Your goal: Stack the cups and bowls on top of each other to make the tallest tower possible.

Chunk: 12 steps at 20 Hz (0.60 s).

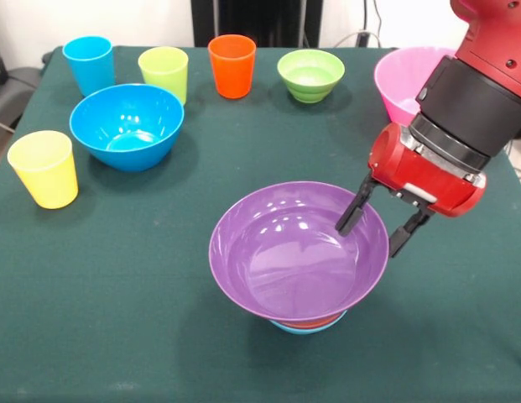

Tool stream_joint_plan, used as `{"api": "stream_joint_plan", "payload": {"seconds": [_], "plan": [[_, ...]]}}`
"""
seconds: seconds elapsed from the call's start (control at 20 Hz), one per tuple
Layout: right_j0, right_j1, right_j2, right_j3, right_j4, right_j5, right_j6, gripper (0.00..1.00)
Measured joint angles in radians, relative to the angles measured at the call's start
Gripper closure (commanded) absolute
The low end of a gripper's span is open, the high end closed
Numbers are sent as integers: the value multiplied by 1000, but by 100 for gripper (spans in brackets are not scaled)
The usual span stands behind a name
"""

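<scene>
At lower centre, the purple bowl (pixel 298 250) sits atop the orange bowl (pixel 315 321) and light-blue bowl (pixel 306 328). The pincer (pixel 374 232) at centre right is spread, its fingers straddling the purple rim, gripping nothing. Four cups and other bowls line the upper worktop (pixel 117 319).

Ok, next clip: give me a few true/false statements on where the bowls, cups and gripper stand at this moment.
1. The purple bowl sits on top of the stack. True.
2. The gripper straddles the purple bowl's rim, open. True.
3. The yellow cup is nested inside the blue bowl. False: it stands apart on the table.
4. The green bowl is part of the stack. False: it stands alone at the far side.
5. The orange cup stands upright. True.
</scene>
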Motion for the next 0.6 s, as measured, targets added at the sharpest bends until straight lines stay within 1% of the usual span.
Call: {"api": "stream_joint_plan", "payload": {"seconds": [0.6], "plan": [[11, 3, 0, 9, 23, -5, 0, 0]]}}
